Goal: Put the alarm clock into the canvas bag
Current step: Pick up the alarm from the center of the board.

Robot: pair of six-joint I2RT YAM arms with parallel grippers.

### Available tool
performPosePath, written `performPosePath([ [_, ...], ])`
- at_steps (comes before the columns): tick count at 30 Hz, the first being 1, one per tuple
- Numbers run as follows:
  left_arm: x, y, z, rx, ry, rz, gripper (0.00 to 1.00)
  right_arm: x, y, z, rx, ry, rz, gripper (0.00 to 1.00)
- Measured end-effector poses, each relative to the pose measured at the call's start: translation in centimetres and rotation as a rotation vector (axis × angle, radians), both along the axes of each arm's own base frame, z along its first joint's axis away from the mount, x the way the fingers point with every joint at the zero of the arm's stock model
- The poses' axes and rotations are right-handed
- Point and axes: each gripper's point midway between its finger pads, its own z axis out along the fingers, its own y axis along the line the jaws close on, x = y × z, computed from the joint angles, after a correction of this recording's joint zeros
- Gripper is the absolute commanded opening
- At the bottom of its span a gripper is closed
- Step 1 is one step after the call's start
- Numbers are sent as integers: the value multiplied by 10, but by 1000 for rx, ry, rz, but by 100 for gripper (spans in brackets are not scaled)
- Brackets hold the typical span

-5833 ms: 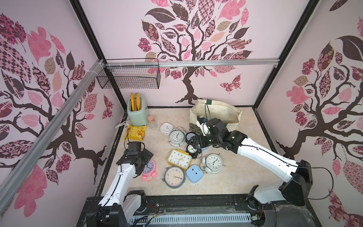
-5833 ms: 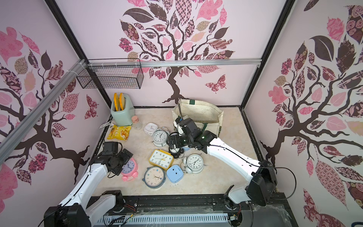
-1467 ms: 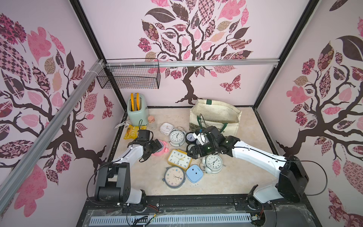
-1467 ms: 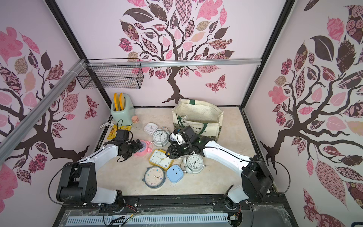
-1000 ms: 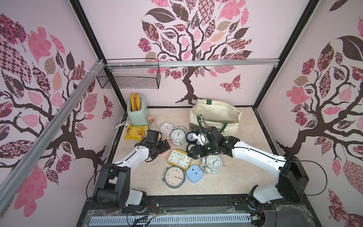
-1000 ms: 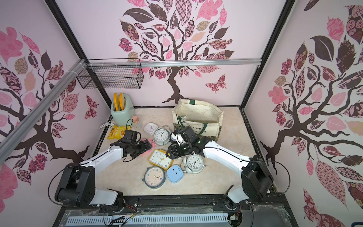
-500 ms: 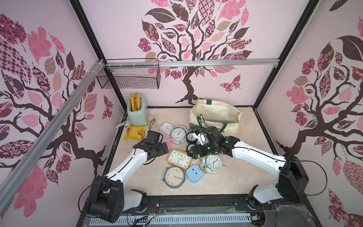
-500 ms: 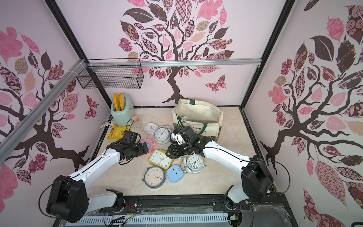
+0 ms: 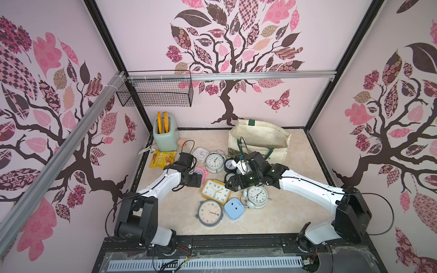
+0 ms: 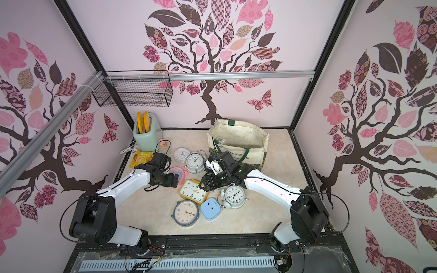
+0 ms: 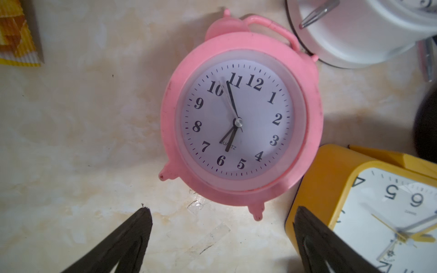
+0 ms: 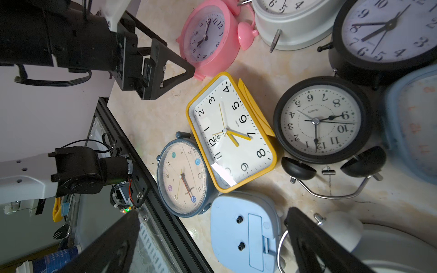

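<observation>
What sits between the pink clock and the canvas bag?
A white twin-bell clock and a small black clock lie side by side between the pink clock and the canvas bag; both top views show them.

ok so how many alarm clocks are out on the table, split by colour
white clocks: 3
black clocks: 2
light blue clocks: 2 (one shows only in the right wrist view)
pink clock: 1
yellow clock: 1
grey-blue clock: 1
total: 10
</observation>
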Motion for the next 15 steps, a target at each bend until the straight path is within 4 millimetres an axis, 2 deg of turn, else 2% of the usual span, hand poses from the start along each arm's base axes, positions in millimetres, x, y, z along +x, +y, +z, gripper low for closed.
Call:
performPosePath([
  [9, 15, -1, -7, 72, 13, -126, 96, -5, 2, 1, 15, 27, 15, 100],
  [15, 15, 1, -23, 111, 56, -165, 95, -7, 2, 0, 17, 38, 17, 100],
])
